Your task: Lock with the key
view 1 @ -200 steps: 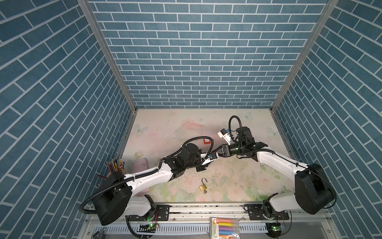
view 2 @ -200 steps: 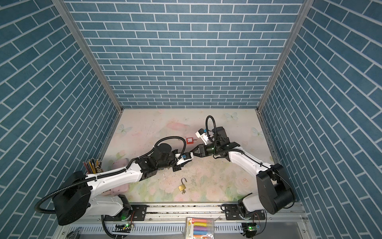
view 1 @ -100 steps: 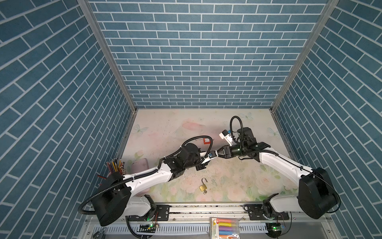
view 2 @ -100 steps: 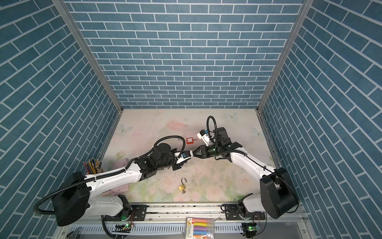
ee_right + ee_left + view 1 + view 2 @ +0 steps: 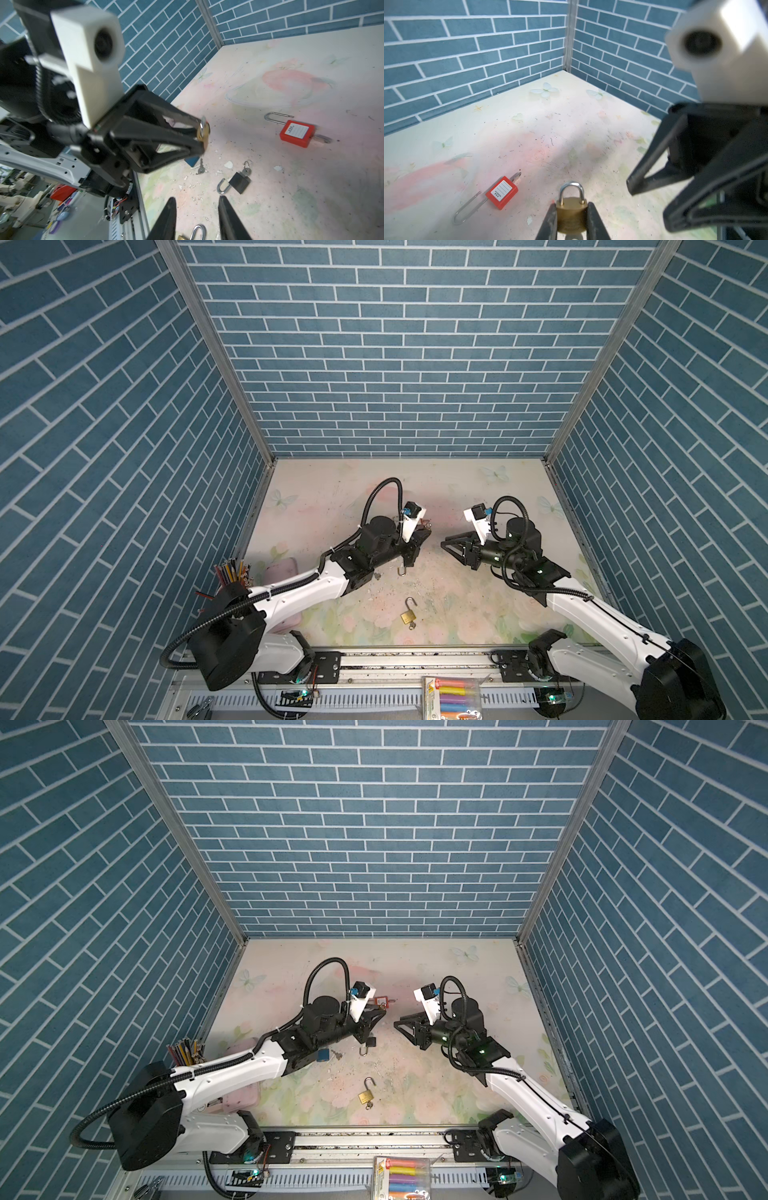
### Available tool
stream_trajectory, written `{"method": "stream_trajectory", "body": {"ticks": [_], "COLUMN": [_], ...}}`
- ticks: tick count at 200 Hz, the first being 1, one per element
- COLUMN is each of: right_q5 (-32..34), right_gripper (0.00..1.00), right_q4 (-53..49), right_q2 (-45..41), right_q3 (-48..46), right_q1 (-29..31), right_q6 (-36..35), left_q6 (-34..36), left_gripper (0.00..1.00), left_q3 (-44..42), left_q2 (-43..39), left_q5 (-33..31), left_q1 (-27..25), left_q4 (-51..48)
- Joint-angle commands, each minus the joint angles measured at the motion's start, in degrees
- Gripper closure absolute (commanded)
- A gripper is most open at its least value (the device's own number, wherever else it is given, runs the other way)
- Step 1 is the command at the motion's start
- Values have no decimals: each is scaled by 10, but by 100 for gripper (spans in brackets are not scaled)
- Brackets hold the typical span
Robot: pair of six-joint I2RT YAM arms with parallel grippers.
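One brass padlock (image 5: 571,217) clamped in left claw (image 5: 572,205); right claw (image 5: 197,199) apart (empty); crayons (image 5: 405,1171) in box (image 5: 380,1174).

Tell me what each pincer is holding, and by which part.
Left pincer clamps a brass padlock by its body, shackle poking out. Right pincer is open, holding nothing.

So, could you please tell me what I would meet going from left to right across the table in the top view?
pencil cup → pink case → blue padlock → open brass padlock → right gripper
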Motion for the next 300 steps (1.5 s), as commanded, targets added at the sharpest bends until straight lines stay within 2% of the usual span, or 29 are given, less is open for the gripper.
{"method": "stream_trajectory", "body": {"ticks": [1,17,32,44,59,123,229,300], "right_q5": [32,7,-1,-2,-1,19,70,63], "right_gripper": [65,65,65,66,66,68,70,73], "right_q4": [90,96,97,99,98,85,47,46], "right_q2": [21,62,104,135,170,249,332,376], "right_q3": [6,27,49,65,85,126,186,219], "right_q1": [10,18,30,42,55,71,107,110], "right_q6": [25,41,48,51,54,54,9,7], "left_q6": [-281,-410,-498,-542,-563,-586,-582,-582], "left_gripper": [100,100,100,100,100,100,100,100], "left_q3": [15,-3,-36,-57,-62,-61,-69,-76], "left_q2": [23,45,59,65,66,37,21,22], "left_q5": [10,47,62,58,47,-20,-28,-25], "left_q1": [40,65,79,85,87,90,101,107], "left_q4": [8,24,65,90,80,20,4,7]}}
